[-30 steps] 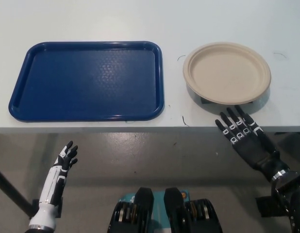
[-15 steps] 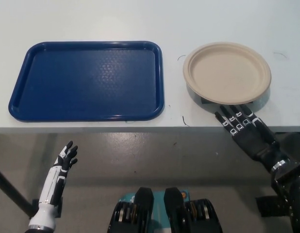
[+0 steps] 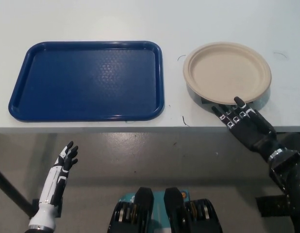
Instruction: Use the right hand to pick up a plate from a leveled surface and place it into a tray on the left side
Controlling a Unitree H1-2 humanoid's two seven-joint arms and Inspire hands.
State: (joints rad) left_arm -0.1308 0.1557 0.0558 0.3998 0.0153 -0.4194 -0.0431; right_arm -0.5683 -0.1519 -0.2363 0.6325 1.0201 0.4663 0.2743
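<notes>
Right hand (image 3: 243, 124) open, palm up, fingertips under plate (image 3: 227, 72) near edge; left hand (image 3: 66, 158) open, low.

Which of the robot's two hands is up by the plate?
The black right hand, fingertips under the plate's near rim. The white left hand hangs below the table.

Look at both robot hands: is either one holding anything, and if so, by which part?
Nothing is held. The right hand is open, its fingers at the near rim of the plate, not closed on it. The left hand rests open below the table.
</notes>
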